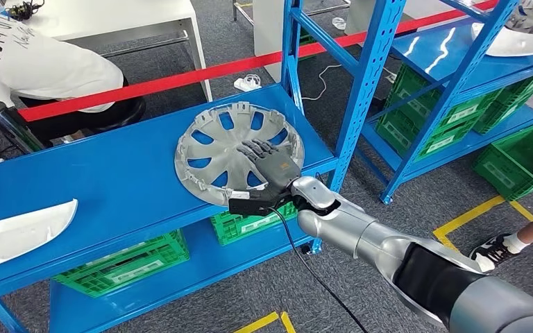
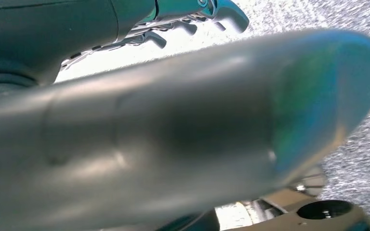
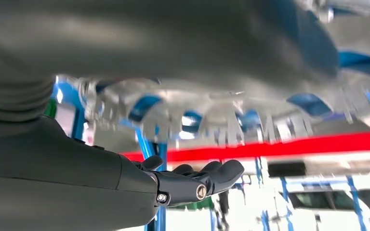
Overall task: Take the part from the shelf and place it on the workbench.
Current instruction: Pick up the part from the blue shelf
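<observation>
My right hand flat, fingers spread, over the hubcap atop the blue shelf; no grip; left hand's state unclear.

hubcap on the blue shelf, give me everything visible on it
The round silver-grey plastic-looking hubcap lies with its inner side up on the blue metal shelf board, near the shelf's front edge beside a blue upright post. It has spokes with openings showing blue through them, and small clip tabs round its rim. It looks whole. The robot's right hand lies over its centre, fingers spread across the spokes; the right wrist view shows the hand's thumb apart from the rim. It is not gripped.
</observation>
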{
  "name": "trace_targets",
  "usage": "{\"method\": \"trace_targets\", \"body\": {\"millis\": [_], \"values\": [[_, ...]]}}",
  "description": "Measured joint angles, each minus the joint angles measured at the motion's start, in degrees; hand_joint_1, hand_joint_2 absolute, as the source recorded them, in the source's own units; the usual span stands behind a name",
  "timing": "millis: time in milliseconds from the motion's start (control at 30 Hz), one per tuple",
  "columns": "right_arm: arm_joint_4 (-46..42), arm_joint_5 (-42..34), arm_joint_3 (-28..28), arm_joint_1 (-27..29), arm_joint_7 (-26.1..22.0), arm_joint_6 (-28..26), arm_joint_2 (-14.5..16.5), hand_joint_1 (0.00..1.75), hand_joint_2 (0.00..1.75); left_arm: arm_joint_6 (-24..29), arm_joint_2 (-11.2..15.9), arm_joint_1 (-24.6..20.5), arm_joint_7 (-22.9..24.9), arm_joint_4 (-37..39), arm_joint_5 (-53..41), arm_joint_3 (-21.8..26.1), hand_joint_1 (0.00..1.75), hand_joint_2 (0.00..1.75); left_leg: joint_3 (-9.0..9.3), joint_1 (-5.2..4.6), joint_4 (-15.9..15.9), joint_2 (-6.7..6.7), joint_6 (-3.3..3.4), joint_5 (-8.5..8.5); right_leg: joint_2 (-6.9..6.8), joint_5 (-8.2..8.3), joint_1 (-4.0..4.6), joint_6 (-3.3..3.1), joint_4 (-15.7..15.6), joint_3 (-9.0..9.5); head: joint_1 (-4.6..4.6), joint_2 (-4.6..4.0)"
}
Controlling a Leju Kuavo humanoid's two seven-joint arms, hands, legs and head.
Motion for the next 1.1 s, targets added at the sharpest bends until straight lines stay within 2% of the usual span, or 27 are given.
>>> {"method": "trace_targets", "body": {"millis": [67,100,133,200,300,400,467,567,700,1100], "values": [[-0.7,-1.3,-0.2,1.2,0.4,0.8,0.0,0.00,1.75,-0.1,0.0,0.1,-0.2,0.0,-0.2,0.0,0.00,0.00,1.10,0.06,-6.9,0.08,0.16,6.17,0.03,-1.05,-0.09,0.33,0.0,1.36,-0.05,0.00],[-1.0,-2.1,-0.3,1.7,0.5,1.4,0.0,0.00,1.75,-0.1,0.0,0.1,-0.2,0.1,-0.3,0.0,0.00,0.00,1.66,-0.04,-10.1,0.12,0.41,8.40,0.08,-1.40,-0.09,0.56,0.0,1.73,-0.18,0.00],[-1.3,-2.9,-0.5,2.1,0.6,2.1,-0.1,0.00,1.75,-0.2,0.0,0.0,-0.3,0.1,-0.4,0.0,0.00,0.00,2.09,-0.16,-12.1,0.14,0.75,9.91,0.12,-1.66,-0.06,0.84,-0.1,1.83,-0.28,0.00],[-2.0,-4.4,-0.8,3.2,0.5,3.5,-0.2,0.00,1.75,-0.4,0.0,-0.1,-0.3,0.1,-0.7,0.0,0.00,0.00,2.23,-0.33,-13.1,0.08,1.28,10.27,0.19,-1.88,0.07,1.14,0.0,1.65,-0.43,0.00],[-2.8,-6.0,-1.1,4.2,0.1,5.0,-0.5,0.00,1.75,-0.4,0.1,-0.3,-0.3,0.0,-0.9,0.0,0.00,0.00,2.31,-0.36,-13.2,-0.14,1.37,10.76,0.09,-1.92,0.13,0.74,-0.3,1.82,-0.38,0.00],[-3.2,-6.5,-1.1,4.6,0.0,5.5,-0.6,0.00,1.75,-0.5,0.1,-0.7,-0.3,0.0,-1.1,0.0,0.00,0.00,2.38,-0.40,-13.2,-0.22,1.79,10.49,0.02,-1.96,0.13,0.80,-0.9,2.20,-0.37,0.00],[-3.3,-6.7,-1.1,4.7,0.2,5.8,-0.6,0.00,1.75,-0.6,0.1,-0.8,-0.4,0.0,-1.2,0.0,0.00,0.00,2.44,-0.42,-13.2,-0.20,1.99,10.39,0.02,-1.97,0.11,1.01,-1.1,2.35,-0.38,0.00],[-3.3,-6.7,-1.1,5.1,0.8,6.1,-0.6,0.00,1.75,-0.7,0.1,-0.8,-0.3,0.0,-1.4,0.0,0.00,0.00,2.47,-0.49,-13.2,-0.20,2.17,10.39,0.01,-1.93,0.03,1.71,-1.3,2.47,-0.39,0.00],[-3.3,-6.6,-0.9,5.7,1.4,6.2,-0.5,1.75,1.75,-0.7,0.1,-0.8,-0.3,0.0,-1.7,0.0,0.00,0.00,2.49,-0.52,-13.1,-0.19,2.30,10.46,0.01,-1.82,0.00,2.21,-1.3,2.47,-0.40,0.00],[-3.6,-7.3,-1.3,7.5,2.4,7.0,0.0,1.75,1.75,-0.7,0.1,-0.9,-0.7,0.0,-2.0,0.0,0.00,0.00,2.77,-0.42,-13.2,-0.16,2.29,10.52,0.00,-1.86,0.11,2.31,-1.3,2.69,-0.41,0.00]]}}
